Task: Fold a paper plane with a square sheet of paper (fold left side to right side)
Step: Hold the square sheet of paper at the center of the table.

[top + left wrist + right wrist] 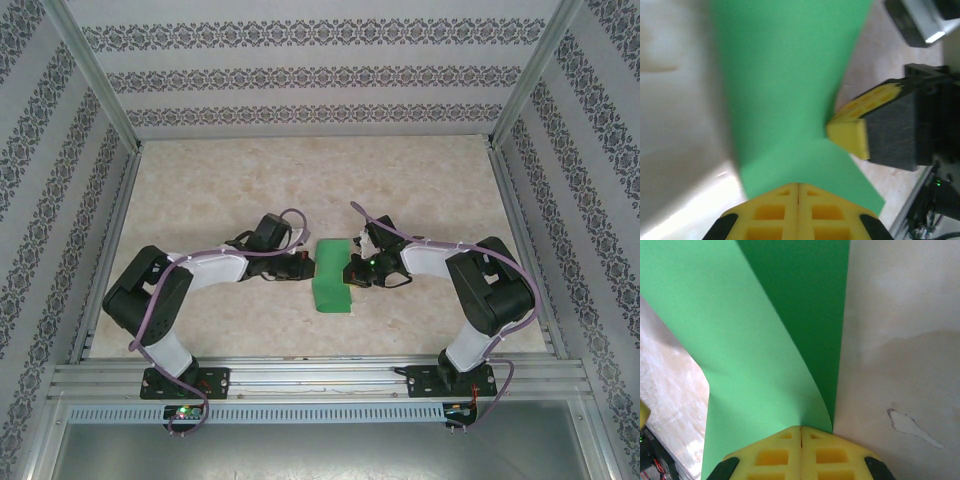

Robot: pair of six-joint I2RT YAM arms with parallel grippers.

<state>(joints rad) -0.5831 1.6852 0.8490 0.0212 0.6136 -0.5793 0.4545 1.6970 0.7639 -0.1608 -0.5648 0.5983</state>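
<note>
The square sheet of paper (332,278) is bright green and lies mid-table, folded over into a narrow upright strip. My left gripper (306,263) is at its left edge, and my right gripper (352,272) is at its right edge. In the left wrist view the left gripper (798,185) is shut, its tips over the near part of the sheet (790,85). The right arm's yellow fingertip (852,136) meets the sheet's edge where it bends. In the right wrist view the right gripper (800,428) is shut on a lighter flap (740,360) that curls up over the darker layer (815,305).
The pale marbled tabletop (220,190) spreads around the paper, with patterned walls on three sides. A metal rail (320,378) runs along the near edge by both arm bases. A small stain (912,427) marks the table to the right of the sheet.
</note>
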